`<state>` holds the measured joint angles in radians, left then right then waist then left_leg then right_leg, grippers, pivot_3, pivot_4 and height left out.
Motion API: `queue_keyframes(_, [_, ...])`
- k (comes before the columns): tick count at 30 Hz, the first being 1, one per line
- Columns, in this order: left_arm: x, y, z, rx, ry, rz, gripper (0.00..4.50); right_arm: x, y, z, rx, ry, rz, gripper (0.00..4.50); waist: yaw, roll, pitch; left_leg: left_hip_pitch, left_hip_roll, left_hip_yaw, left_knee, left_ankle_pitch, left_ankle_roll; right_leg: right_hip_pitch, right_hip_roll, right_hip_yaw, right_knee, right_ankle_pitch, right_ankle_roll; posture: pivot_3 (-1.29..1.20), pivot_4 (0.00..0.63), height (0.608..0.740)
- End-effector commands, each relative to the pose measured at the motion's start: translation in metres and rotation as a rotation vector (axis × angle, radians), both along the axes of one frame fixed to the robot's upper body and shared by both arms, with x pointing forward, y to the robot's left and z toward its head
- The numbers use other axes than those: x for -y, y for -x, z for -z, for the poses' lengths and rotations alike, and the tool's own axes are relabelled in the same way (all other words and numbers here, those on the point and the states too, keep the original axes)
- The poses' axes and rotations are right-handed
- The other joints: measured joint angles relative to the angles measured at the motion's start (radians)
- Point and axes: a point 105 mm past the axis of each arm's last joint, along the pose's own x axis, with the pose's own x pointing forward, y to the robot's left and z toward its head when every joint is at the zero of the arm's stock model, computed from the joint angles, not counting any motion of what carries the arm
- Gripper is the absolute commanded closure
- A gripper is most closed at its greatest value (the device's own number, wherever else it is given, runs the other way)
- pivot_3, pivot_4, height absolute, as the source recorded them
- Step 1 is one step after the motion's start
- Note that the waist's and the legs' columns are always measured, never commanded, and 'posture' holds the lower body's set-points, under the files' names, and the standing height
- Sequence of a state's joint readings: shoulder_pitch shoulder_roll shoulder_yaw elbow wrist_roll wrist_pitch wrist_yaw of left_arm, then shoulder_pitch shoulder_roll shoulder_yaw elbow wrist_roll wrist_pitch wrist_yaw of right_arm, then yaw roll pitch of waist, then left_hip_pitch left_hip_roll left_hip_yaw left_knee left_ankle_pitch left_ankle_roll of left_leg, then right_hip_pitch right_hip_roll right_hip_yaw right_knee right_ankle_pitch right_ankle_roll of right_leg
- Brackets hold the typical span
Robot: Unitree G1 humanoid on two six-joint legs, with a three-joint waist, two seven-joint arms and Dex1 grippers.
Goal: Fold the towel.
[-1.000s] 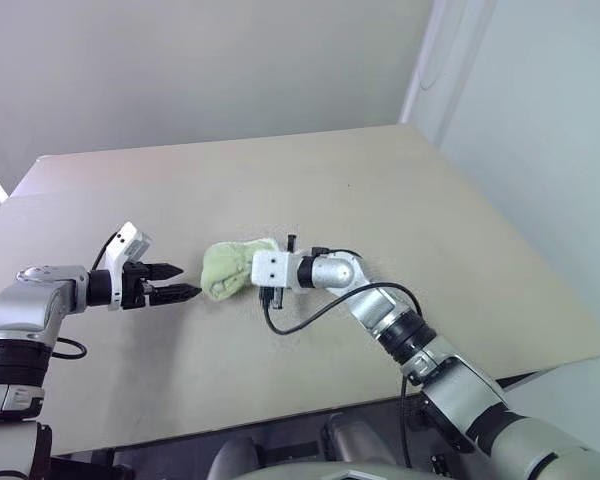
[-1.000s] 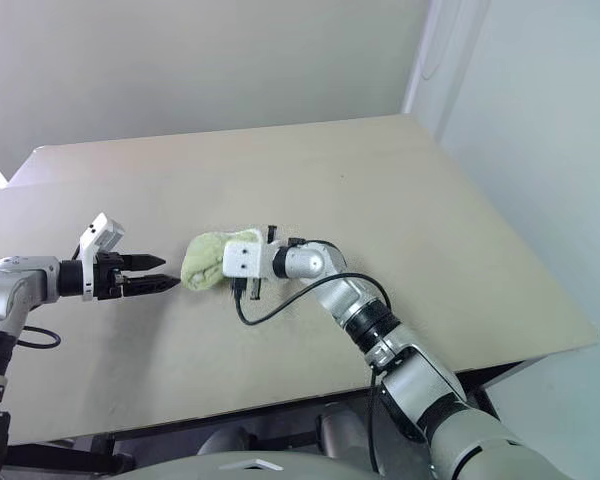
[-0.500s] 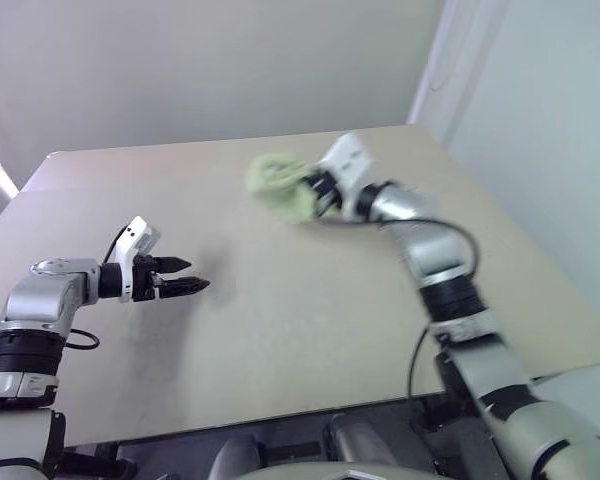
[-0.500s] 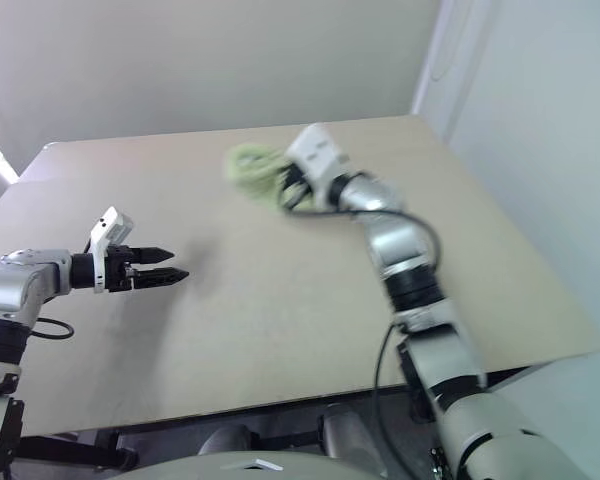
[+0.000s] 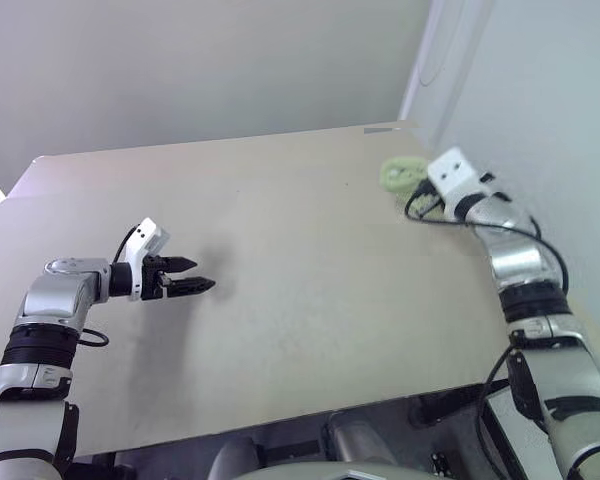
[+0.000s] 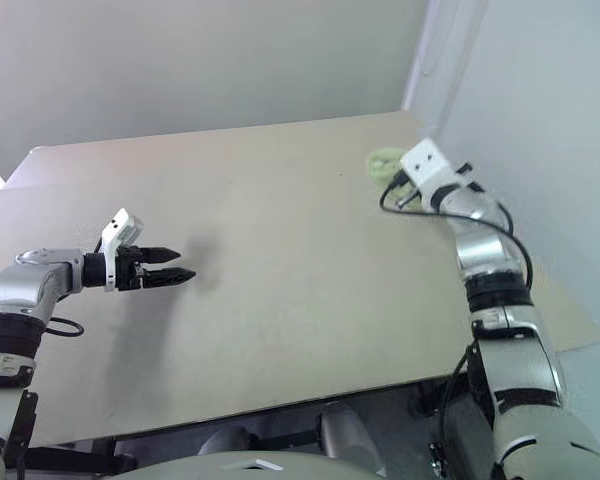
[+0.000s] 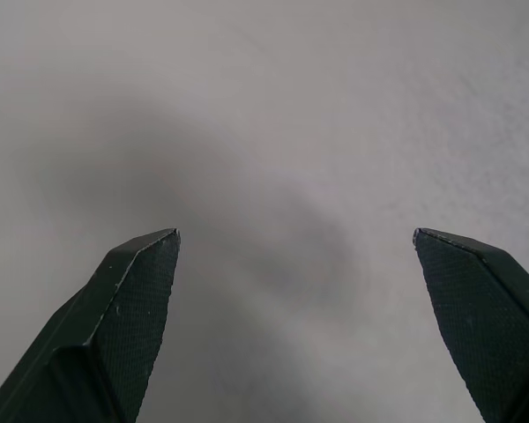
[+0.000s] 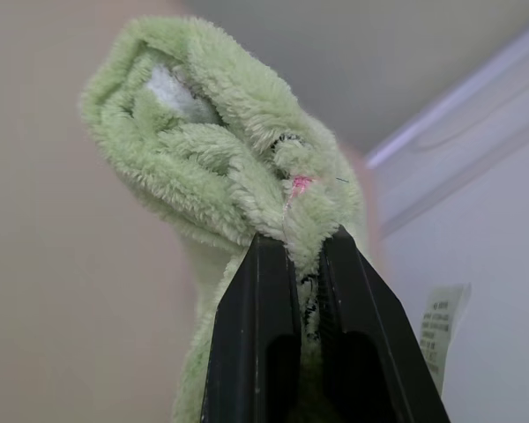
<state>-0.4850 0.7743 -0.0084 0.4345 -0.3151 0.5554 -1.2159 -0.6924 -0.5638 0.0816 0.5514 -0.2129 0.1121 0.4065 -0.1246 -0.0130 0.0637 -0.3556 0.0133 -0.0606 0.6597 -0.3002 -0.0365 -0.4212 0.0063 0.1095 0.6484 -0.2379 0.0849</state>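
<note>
The towel (image 5: 401,173), a bunched light lime-green terry cloth, hangs above the table's far right corner. My right gripper (image 8: 303,251) is shut on a fold of it. In the right wrist view the towel (image 8: 220,150) bulges past the black fingers (image 8: 260,317), and a white tag (image 8: 439,330) dangles beside them. My left gripper (image 5: 194,278) stands open over the left part of the table, level and pointing right, with nothing between its fingertips (image 7: 141,282). It is far from the towel.
The beige table (image 5: 300,260) spans the view, its right edge (image 5: 540,270) running close under my right arm. A pale wall and a white corner post (image 5: 420,60) stand behind the table's far right corner.
My right gripper has lifted the towel off the middle of the table and swung it far to the right, up to the far right corner. The left gripper has stayed about where it was.
</note>
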Motion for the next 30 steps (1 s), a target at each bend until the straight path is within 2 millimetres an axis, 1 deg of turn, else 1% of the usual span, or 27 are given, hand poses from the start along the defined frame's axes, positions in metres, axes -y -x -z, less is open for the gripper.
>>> queue_keyframes(1, [-0.001,-0.005,-0.011,0.047,-0.005,0.009,0.00,-0.020,0.007,0.004,0.047,0.052,-0.059,4.49,0.001,0.000,0.000,0.000,0.000,0.000,0.000,0.000,0.000,0.000,0.000,0.000,0.000,0.000,0.000,0.00,0.000,0.740])
queue_keyframes(6, [-0.003,-0.004,-0.011,0.046,-0.014,0.008,0.00,-0.046,0.026,0.029,-0.007,0.055,-0.149,4.49,0.000,0.000,0.000,0.000,0.000,0.000,0.001,0.000,0.000,0.000,0.000,0.000,0.001,-0.001,0.001,0.00,0.000,0.740])
queue_keyframes(9, [-0.004,-0.003,-0.010,0.045,-0.017,0.008,0.00,-0.056,0.037,0.040,-0.038,0.073,-0.187,4.49,0.001,0.000,0.000,0.000,0.000,0.000,0.002,0.000,0.000,0.000,0.000,0.000,0.001,-0.001,0.001,0.00,0.000,0.740])
queue_keyframes(14, [-0.007,-0.002,-0.008,0.042,-0.018,0.003,0.00,-0.064,0.050,0.050,-0.093,0.063,-0.225,4.49,0.003,0.000,0.000,0.001,0.000,-0.001,0.003,0.000,0.000,0.001,0.000,0.000,0.001,-0.001,0.001,0.00,0.000,0.740])
queue_keyframes(16, [-0.008,-0.002,-0.006,0.040,-0.020,0.002,0.00,-0.063,0.055,0.062,-0.160,0.061,-0.223,4.49,0.003,0.000,0.000,0.001,0.000,-0.001,0.003,0.000,0.000,0.001,0.000,0.000,0.001,-0.001,0.001,0.00,0.000,0.740])
queue_keyframes(18, [-0.008,-0.003,-0.005,0.039,-0.020,0.002,0.00,-0.061,0.056,0.067,-0.188,0.051,-0.206,4.49,0.004,0.000,0.000,0.001,0.000,-0.001,0.003,0.000,0.000,0.001,0.000,-0.001,0.001,-0.001,0.001,0.00,0.000,0.740])
queue_keyframes(21, [-0.007,-0.003,-0.005,0.040,-0.019,0.003,0.00,-0.061,0.057,0.068,-0.211,0.040,-0.207,3.60,0.004,0.000,0.000,0.001,0.000,-0.001,0.003,0.000,0.000,0.001,0.000,-0.001,0.001,-0.001,0.001,0.00,0.000,0.740])
queue_keyframes(27, [-0.007,-0.005,-0.004,0.041,-0.020,0.005,0.00,-0.066,0.059,0.060,-0.205,0.007,-0.234,1.39,0.004,0.000,0.000,0.001,0.000,-0.001,0.003,0.000,0.000,0.002,0.000,-0.001,0.001,-0.001,0.001,0.00,0.000,0.740])
queue_keyframes(29, [-0.007,-0.005,-0.003,0.040,-0.019,0.005,0.00,-0.067,0.058,0.052,-0.193,-0.046,-0.236,0.67,0.004,0.000,0.000,0.001,0.000,-0.001,0.003,0.000,0.000,0.002,0.000,-0.001,0.001,-0.001,0.001,0.00,0.000,0.740])
queue_keyframes(30, [-0.008,-0.006,-0.003,0.040,-0.020,0.004,0.00,-0.067,0.056,0.045,-0.182,-0.097,-0.227,0.28,0.004,0.000,0.000,0.001,0.000,-0.001,0.003,0.000,0.000,0.002,0.000,-0.001,0.001,-0.001,0.001,0.00,0.000,0.740])
